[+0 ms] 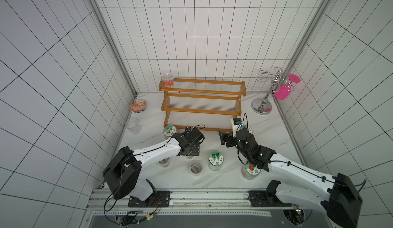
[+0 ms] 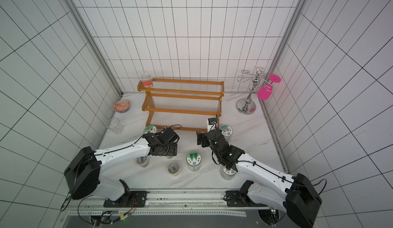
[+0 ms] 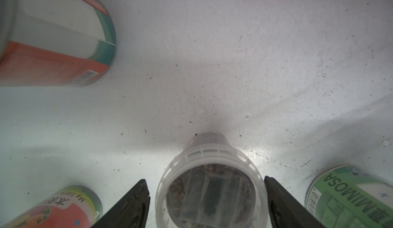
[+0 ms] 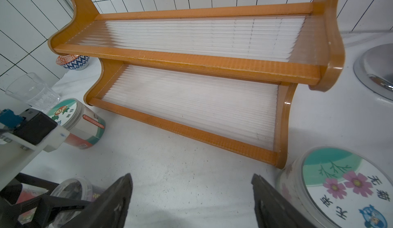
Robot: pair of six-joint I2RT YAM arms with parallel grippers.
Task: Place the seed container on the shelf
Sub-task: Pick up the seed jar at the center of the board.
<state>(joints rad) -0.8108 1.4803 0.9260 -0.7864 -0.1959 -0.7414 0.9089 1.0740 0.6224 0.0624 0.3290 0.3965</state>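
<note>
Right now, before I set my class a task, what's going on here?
The left pincer straddles a clear-lidded seed container standing on the table, jaws either side but not clearly gripping. The right pincer hangs open and empty before the wooden shelf. One red-labelled tub sits on its top tier.

The left arm [image 1: 153, 152] reaches from its near-left base toward the middle, wrist bent so the left gripper [image 3: 205, 179] points straight down, its fingers [image 3: 136, 201] spread apart. The right arm [image 1: 297, 169] stretches in from the near right, and the right gripper [image 4: 191, 175] tilts downward toward the far side, jaws wide apart.
</note>
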